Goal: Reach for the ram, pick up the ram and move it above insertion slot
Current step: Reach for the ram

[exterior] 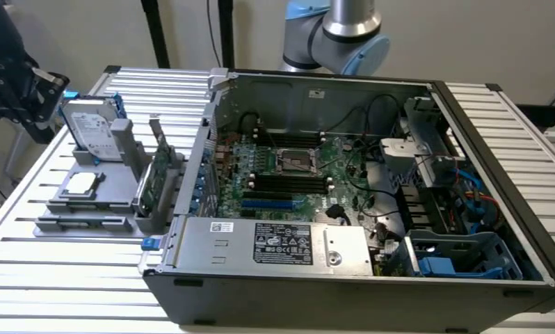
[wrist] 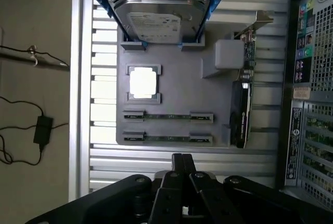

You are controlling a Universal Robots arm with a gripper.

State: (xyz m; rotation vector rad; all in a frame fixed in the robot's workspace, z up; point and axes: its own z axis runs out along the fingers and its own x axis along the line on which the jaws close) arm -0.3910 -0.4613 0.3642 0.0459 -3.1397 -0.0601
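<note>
Fingertips (wrist: 177,160) of the gripper (wrist: 181,157) are pressed together, with nothing between them, and they touch nothing. The ram (wrist: 167,138) sits edge-up in a groove of the grey fixture (wrist: 177,86), along the fixture's edge farthest from the hard drive (wrist: 156,18). A second stick (wrist: 167,115) fills the parallel groove just inward, toward the processor (wrist: 142,82). The ram's long axis runs along that far edge, crosswise to the way the gripper points. The gripper hangs inside the same edge, high over the fixture, about opposite the ram's middle. Of everything on the fixture, the ram is nearest to it. I judge the reach unfinished, since the ram is not yet grasped.
</note>
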